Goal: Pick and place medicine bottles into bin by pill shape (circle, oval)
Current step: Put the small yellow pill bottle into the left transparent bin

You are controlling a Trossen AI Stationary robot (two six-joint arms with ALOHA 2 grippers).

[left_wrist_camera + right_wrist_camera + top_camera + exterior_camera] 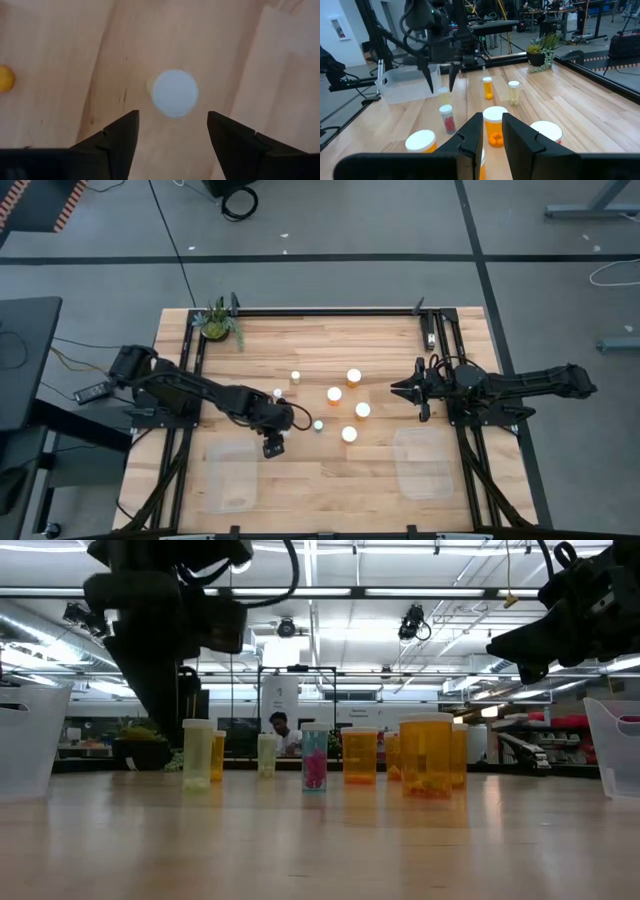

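Observation:
Several small white-capped medicine bottles stand on their bases mid-table: whitish ones (296,377) and larger orange ones (354,376). My left gripper (172,125) points straight down, open, above a whitish bottle whose round white cap (175,93) shows just ahead of the fingertips, untouched. The right wrist view shows this gripper (440,75) over that bottle (443,92). My right gripper (492,127) waits level at the table's right, its fingers a narrow gap apart, empty, pointing at an orange bottle (494,131).
One clear plastic bin (228,475) stands near the front left and another (422,463) near the front right. A green potted plant (218,323) is at the far left corner. A black frame (330,310) runs along the table's far and side edges.

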